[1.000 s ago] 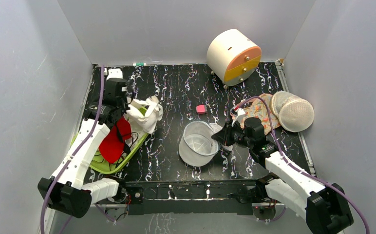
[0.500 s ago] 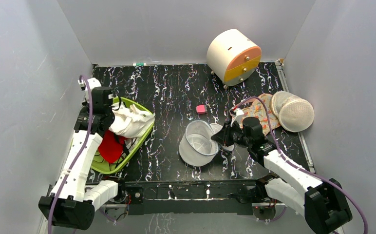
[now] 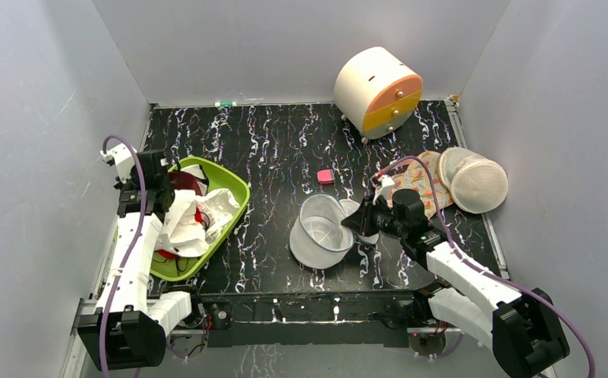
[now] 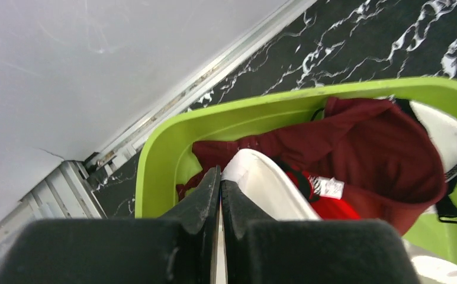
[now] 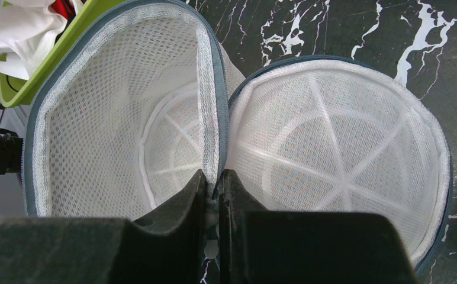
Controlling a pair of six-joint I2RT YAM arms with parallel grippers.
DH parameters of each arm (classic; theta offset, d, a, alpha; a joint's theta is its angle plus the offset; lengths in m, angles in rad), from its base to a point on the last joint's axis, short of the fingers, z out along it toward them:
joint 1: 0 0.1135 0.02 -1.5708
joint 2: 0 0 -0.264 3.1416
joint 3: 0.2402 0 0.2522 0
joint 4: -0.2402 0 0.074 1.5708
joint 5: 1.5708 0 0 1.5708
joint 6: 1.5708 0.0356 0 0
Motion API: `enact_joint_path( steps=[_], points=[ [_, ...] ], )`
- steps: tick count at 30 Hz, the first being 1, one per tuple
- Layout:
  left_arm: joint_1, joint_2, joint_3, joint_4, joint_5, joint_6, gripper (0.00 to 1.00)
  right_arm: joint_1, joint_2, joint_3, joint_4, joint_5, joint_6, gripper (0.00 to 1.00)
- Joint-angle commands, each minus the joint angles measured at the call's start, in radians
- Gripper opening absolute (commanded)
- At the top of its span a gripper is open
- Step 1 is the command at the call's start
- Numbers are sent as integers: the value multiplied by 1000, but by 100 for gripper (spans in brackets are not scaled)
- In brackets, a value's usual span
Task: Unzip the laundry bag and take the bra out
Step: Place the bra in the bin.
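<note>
1. The left claw (image 4: 219, 177) is squeezed narrow, with a sliver of white cloth (image 4: 261, 184) pinched between its fingers. In the top view the cloth drapes from it into the green basket (image 4: 161, 148).
2. In the basket, toward 3 o'clock from that claw in its wrist view, the bra (image 4: 332, 208) shows as bright red fabric. It is partly covered by a maroon garment (image 4: 362, 142).
3. The right claw (image 5: 213, 177) is clamped tight on the rim of the laundry bag (image 3: 316, 234), where its two halves meet.
4. The bag is unzipped and spread like a clamshell. In the right wrist view one half rises toward 10 o'clock and the other lies toward 2 o'clock.
5. On the counter (image 3: 269, 142), the basket sits at the 9 o'clock edge. The bag is near the middle, apart from the basket.
6. At 3 o'clock lie a domed mesh bag (image 3: 474, 183) and a floral fabric (image 3: 420, 183).
</note>
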Motion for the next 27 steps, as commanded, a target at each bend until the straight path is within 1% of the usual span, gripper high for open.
enact_joint_path(
  steps=[1,6,9,12,15,17,19,22,27],
  points=[
    [20,-57,-88,11,-6,-90,0,3,-12,43,40,-3,-11,0],
    [30,-55,-170,56,21,-130,0,3,-12,37,49,-5,-7,0],
    [41,-18,-163,88,73,-143,0,3,-7,38,54,-11,-2,0],
    [42,34,-116,126,185,-138,0,2,-5,41,50,-11,-4,0],
    [42,91,-94,204,360,-74,0,3,-8,39,51,-7,2,0],
    [42,122,-101,244,432,-34,0,3,-9,39,51,-7,4,0],
    [42,135,-130,253,435,-26,0,3,-9,39,47,-5,4,0],
    [42,122,-190,245,396,-43,0,3,-12,36,38,1,2,0],
    [42,59,-202,195,257,-118,0,3,-2,29,59,-3,12,0]
  ],
)
